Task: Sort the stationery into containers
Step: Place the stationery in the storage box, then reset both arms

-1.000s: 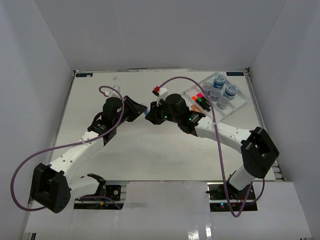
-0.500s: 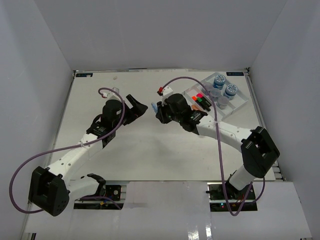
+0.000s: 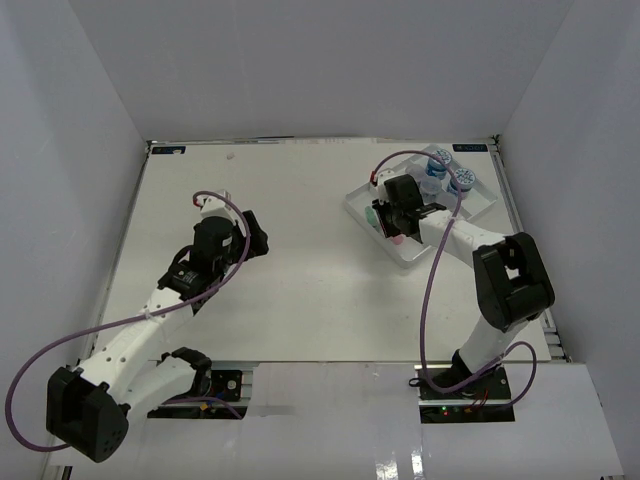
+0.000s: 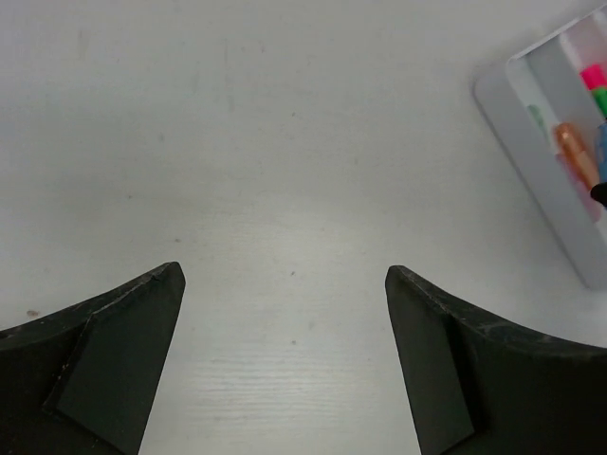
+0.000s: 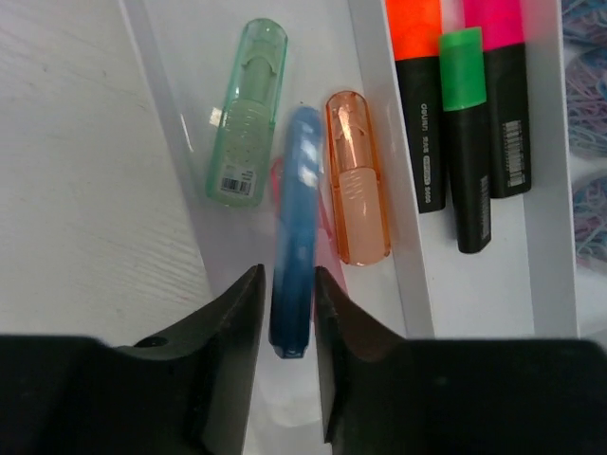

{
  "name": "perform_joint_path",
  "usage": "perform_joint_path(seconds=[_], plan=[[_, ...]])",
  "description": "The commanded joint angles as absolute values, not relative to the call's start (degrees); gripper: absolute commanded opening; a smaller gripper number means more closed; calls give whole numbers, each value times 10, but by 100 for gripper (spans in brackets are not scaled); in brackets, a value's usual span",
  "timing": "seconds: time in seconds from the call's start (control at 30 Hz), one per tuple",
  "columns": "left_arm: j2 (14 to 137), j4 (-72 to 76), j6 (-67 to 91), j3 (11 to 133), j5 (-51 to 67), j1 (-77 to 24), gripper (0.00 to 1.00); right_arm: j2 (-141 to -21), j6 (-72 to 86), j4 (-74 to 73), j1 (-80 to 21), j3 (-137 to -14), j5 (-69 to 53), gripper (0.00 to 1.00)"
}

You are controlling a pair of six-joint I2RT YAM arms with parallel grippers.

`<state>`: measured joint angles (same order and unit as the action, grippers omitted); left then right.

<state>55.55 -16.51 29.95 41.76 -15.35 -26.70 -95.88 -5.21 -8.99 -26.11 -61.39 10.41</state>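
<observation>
From the overhead camera I see the left arm reaching out over the open bench (image 3: 300, 290), its left fingers (image 3: 258, 238) well apart from the white tray (image 3: 352, 199) at the far right. The right arm is folded in over that tray, with the right fingers (image 3: 394, 226) above its near-left compartment. Two jars (image 3: 439, 160) with blue-white lids stand at the tray's far end.

On the left wrist camera the fingers are spread wide and released, with only bare bench between them. One corner of the tray shows at the right edge, with orange, pink and green pieces inside.

On the right wrist camera the fingers are opening around a translucent blue marker (image 5: 296, 218), releasing its near end. It points lengthwise along the tray's outer compartment, between a translucent green marker (image 5: 247, 114) and a translucent orange marker (image 5: 357, 180), both lying in that compartment. I cannot tell whether the blue one touches the floor. Across the divider wall, three black-bodied highlighters (image 5: 462, 142) lie side by side, capped orange, green and pink.
</observation>
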Motion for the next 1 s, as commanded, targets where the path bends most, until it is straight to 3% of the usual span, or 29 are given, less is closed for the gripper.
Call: perform_joint_path(seconds=[0.0,0.2,0.47,0.53,0.97], plan=[[521,-188,238,375,-181,-264,98,-998,-90,-105,-248,-653,98,37],[487,-181,230,348,-193,-264,98,-994,-79,-139,-244,-700,95,70],[493,-212,239,417,-164,-264,98,-752,-69,-139,-245,-668,174,98],[483,-228,237,438,-159,-264,98,-669,-62,-136,-244,-657,208,90],[353,-330,164,613,-250,-263,98,-266,-47,-115,-244,-520,294,90]])
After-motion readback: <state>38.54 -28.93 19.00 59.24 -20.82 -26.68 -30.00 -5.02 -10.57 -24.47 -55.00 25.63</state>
